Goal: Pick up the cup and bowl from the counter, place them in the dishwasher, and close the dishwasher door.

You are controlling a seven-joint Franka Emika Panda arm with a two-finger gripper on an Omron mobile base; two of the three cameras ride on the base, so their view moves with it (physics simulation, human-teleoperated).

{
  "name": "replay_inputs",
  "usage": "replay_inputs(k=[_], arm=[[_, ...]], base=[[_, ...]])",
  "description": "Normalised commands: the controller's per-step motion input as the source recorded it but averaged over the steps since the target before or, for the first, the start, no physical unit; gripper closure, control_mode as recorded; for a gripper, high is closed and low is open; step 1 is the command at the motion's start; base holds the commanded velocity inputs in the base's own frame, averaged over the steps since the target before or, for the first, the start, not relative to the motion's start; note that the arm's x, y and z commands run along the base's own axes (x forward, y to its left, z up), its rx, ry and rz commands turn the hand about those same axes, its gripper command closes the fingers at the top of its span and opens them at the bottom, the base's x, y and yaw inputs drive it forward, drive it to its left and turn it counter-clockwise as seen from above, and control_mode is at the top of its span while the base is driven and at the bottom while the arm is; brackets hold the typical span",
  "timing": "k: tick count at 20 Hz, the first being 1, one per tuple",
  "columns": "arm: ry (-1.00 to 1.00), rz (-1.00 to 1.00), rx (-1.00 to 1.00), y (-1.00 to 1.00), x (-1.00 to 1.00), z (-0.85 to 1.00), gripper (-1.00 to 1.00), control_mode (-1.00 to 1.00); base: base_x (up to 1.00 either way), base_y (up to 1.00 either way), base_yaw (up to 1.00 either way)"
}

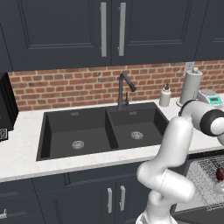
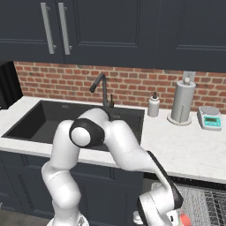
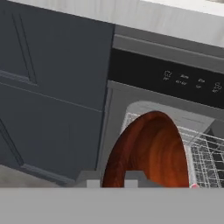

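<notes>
A reddish-brown wooden bowl (image 3: 148,151) stands on edge right in front of my gripper (image 3: 113,181), which is shut on its near rim. The bowl hangs before the open dishwasher (image 3: 183,81), level with the grey wire rack (image 3: 205,153). In the left base view the bowl (image 1: 220,173) shows as a dark red patch over the rack (image 1: 201,175) at the far right edge. A small pink-red thing (image 2: 184,219) beside the hand may be the cup; I cannot tell. The dishwasher door's panel is in plain view. The white counter (image 1: 26,148) runs above.
A black double sink (image 1: 100,129) with a tall tap (image 1: 124,87) is set in the counter. A soap bottle (image 2: 153,106), a paper-towel roll (image 2: 182,103) and a small scale (image 2: 209,118) stand at the back right. Dark cabinets (image 3: 52,96) flank the dishwasher's left.
</notes>
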Motion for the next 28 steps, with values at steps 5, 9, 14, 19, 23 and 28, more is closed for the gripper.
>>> replay_inputs(k=[5,9,14,19,23,28], arm=[[-0.01,0.04,0.0,-0.25,0.13,-0.17,1.0,-1.0],[0.03,0.0,0.0,-0.39,0.06,-0.37,1.0,-1.0],[0.09,0.03,0.0,-0.31,0.6,-0.28,1.0,-1.0],[0.0,0.0,-0.03,-0.25,0.53,-0.23,1.0,-1.0],[0.0,0.0,-0.07,-0.27,0.29,-0.42,1.0,-1.0],[0.0,0.0,-0.11,-0.18,0.01,-0.59,1.0,-1.0]], base=[[0.0,0.0,0.0],[0.0,0.0,0.0],[0.0,0.0,0.0],[0.0,0.0,0.0],[0.0,0.0,0.0],[0.0,0.0,0.0]])
